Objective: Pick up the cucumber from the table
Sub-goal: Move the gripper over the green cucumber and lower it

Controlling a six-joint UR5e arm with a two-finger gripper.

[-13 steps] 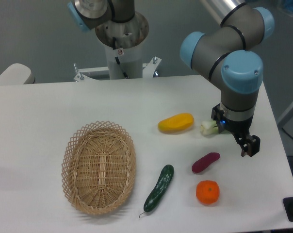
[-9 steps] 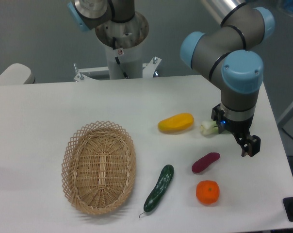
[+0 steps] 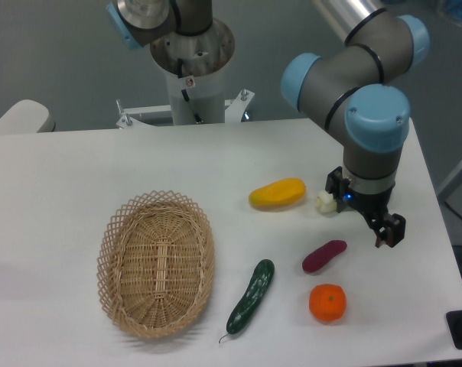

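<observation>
The fingers (image 3: 390, 229) hang at the right side of the white surface (image 3: 63, 176), pointing down under the arm's (image 3: 369, 107) grey and blue wrist; they stand wide open, and nothing is seen between them.

The cucumber (image 3: 251, 296) lies near the front edge of the surface, well apart from the fingers. It is long, slim, dark green and glossy, slightly curved, set on a diagonal with its upper end toward the back right and a thin stem tail curling off its lower left end.

Just to its left sits an oval wicker basket (image 3: 156, 264), its rim near but not touching. To its right lie a short purple eggplant (image 3: 323, 256) and, below that, an orange (image 3: 327, 303); both lie between the cucumber and the fingers. Farther back rests a yellow mango (image 3: 277, 193), and a pale vegetable stalk (image 3: 323, 201) peeks out beside the wrist, mostly hidden. Nothing covers the cucumber.
</observation>
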